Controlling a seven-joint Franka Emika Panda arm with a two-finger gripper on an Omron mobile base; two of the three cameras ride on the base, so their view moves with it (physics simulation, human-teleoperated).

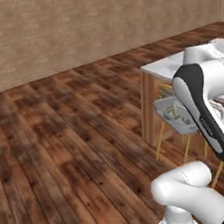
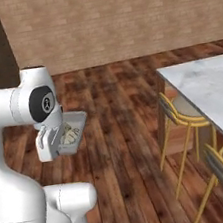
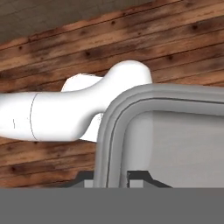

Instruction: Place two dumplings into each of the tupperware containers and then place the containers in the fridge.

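One tupperware container [image 2: 72,132] was held up over the wood floor [image 1: 63,140], w/ dumplings [image 2: 70,135] inside. Gripper [image 3: 117,177] jaws were closed on its rim, near a stool [image 2: 185,117].

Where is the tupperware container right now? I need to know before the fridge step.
The tupperware container is held in the tool, lifted above the wooden floor, left of the yellow stools in the right base view; dumplings lie inside.
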